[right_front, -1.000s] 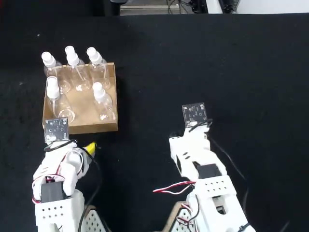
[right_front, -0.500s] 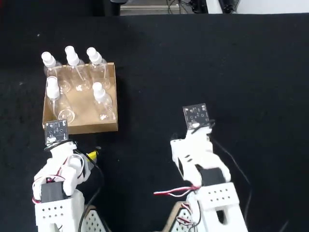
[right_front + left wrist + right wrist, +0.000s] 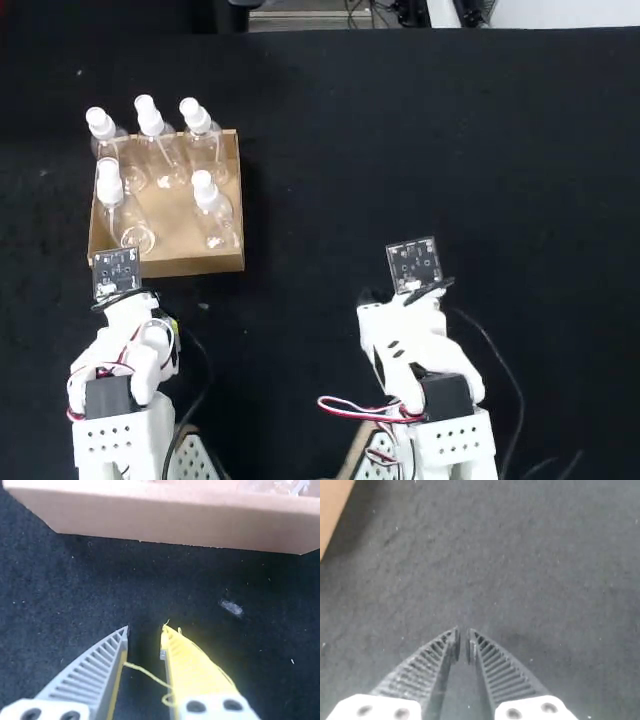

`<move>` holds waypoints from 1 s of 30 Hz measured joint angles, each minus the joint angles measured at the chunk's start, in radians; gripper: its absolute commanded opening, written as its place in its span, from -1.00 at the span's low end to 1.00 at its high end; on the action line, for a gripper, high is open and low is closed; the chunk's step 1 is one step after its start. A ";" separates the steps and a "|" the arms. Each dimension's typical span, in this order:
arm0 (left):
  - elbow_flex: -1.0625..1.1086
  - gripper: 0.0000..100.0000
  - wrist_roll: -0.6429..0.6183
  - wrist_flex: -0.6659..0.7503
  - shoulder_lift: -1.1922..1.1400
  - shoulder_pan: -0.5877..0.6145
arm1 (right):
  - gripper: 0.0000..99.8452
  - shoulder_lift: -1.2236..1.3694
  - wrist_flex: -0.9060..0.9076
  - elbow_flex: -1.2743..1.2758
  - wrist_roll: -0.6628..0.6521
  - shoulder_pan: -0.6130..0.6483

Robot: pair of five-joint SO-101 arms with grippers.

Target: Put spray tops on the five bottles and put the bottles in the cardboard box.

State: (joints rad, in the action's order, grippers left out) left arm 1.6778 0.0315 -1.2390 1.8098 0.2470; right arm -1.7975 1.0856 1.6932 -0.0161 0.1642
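The cardboard box (image 3: 190, 262) sits at the table's left, holding clear bottles with white spray tops. Three stand along its far side (image 3: 150, 118), and two (image 3: 207, 195) stand nearer the front. My left arm (image 3: 120, 350) is folded back just in front of the box. In the left wrist view, my left gripper (image 3: 144, 628) is shut with only a narrow slit, hovering over black cloth near the box wall (image 3: 160, 515). My right arm (image 3: 415, 340) rests to the right of the box. Its gripper (image 3: 463, 630) is shut and holds nothing, and the box corner (image 3: 331, 510) shows far off.
Black cloth (image 3: 450, 150) covers the whole table. A loose yellow thread (image 3: 145, 672) hangs between my left fingers. A speck of lint (image 3: 231, 607) lies on the cloth near the box. Cables and equipment line the far edge.
Both arms have drawn back toward the near edge. The left gripper's yellow finger, sticking out to the side before, has folded in against the arm.
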 measured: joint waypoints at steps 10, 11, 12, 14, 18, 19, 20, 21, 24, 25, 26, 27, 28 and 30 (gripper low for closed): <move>0.000 -0.79 0.000 -0.002 -0.002 0.000 | -0.98 0.000 0.086 0.000 0.000 0.000; 0.000 -0.79 0.000 -0.002 -0.002 0.000 | -0.98 0.000 0.126 0.000 0.000 0.000; 0.000 -0.79 0.000 -0.002 -0.002 0.000 | -0.98 0.000 0.167 0.000 0.000 0.000; 0.000 -0.79 0.000 -0.002 -0.002 0.000 | -0.98 0.000 0.193 0.000 0.000 0.000; 0.000 -0.79 0.000 -0.002 -0.002 0.000 | -0.98 0.000 0.196 0.000 0.000 0.000; 0.000 -0.79 0.000 -0.002 -0.002 0.000 | -0.98 0.000 0.196 0.000 0.000 0.000; 0.000 -0.79 0.000 -0.002 -0.002 0.000 | -0.98 0.000 0.196 0.000 0.000 0.000; 0.000 -0.79 0.000 -0.002 -0.002 0.000 | -0.98 0.000 0.196 0.000 0.000 0.000; 0.000 -0.79 0.000 -0.002 -0.002 0.000 | -0.98 0.000 0.196 0.000 0.000 0.000; 0.000 -0.79 0.000 -0.002 -0.002 0.000 | -0.98 0.000 0.196 0.000 0.000 0.000; 0.000 -0.79 0.000 -0.002 -0.002 0.000 | -0.98 0.000 0.196 0.000 0.000 -0.011; 0.000 -0.79 0.000 -0.002 -0.002 0.000 | -0.98 0.000 0.196 0.000 0.000 -0.037; 0.000 -0.79 0.000 -0.002 -0.002 0.000 | -0.98 0.000 0.196 0.000 0.000 -0.071; 0.000 -0.79 0.000 -0.002 -0.002 0.000 | -0.98 0.000 0.196 0.000 0.000 -0.146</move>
State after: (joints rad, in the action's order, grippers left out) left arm 1.6778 0.0315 -1.2405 1.8082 0.2470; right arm -1.7975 1.2820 1.6932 -0.0161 0.0184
